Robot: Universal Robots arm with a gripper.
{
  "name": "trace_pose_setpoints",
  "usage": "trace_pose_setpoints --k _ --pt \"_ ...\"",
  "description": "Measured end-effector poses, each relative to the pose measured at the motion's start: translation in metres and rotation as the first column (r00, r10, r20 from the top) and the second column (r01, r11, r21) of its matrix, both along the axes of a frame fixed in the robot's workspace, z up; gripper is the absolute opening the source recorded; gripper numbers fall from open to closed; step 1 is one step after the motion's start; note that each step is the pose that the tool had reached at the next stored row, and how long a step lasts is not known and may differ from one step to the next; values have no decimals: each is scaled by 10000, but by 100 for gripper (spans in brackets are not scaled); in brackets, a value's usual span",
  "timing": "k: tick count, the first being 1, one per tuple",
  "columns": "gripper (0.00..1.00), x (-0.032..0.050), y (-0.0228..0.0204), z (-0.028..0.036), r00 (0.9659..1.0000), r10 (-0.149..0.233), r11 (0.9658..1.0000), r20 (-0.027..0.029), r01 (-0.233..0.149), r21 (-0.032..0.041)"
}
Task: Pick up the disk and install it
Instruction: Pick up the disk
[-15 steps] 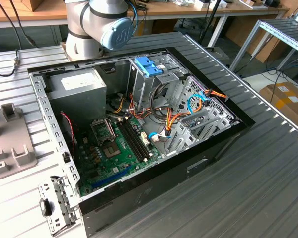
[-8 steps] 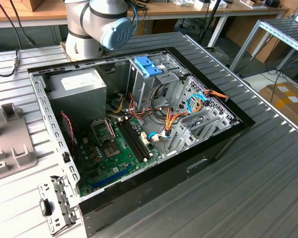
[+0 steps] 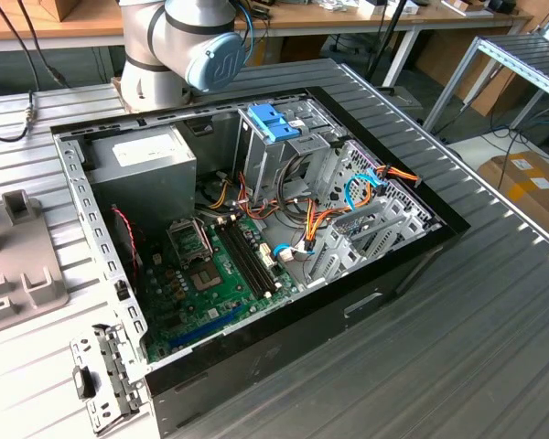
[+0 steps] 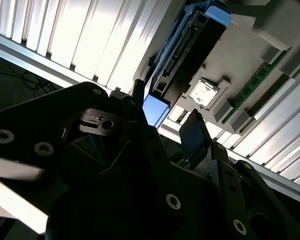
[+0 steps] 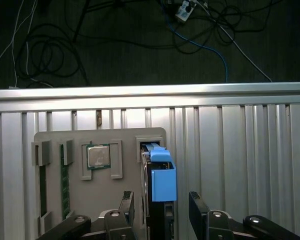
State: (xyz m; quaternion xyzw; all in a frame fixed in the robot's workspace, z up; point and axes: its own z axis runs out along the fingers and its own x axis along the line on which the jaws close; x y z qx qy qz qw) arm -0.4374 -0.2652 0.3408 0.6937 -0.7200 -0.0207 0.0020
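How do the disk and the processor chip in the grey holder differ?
The disk stands on edge in its slot; the chip lies flat. The disk carries blue plastic; the chip is silver. The open gripper straddles the disk, not the chip. Both sit in the holder.

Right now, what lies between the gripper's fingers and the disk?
Nothing: in the first wrist view the open gripper straddles the upright disk, with a bare gap on each side.

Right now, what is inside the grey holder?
The disk stands slotted in the holder, beside a processor chip and a memory stick. What lies beneath the disk is covered.
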Motion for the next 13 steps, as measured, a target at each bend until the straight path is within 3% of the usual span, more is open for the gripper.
trace_pose_setpoints --k 13 --pt "56 0 1 -21 10000 0 10000 0 0 0"
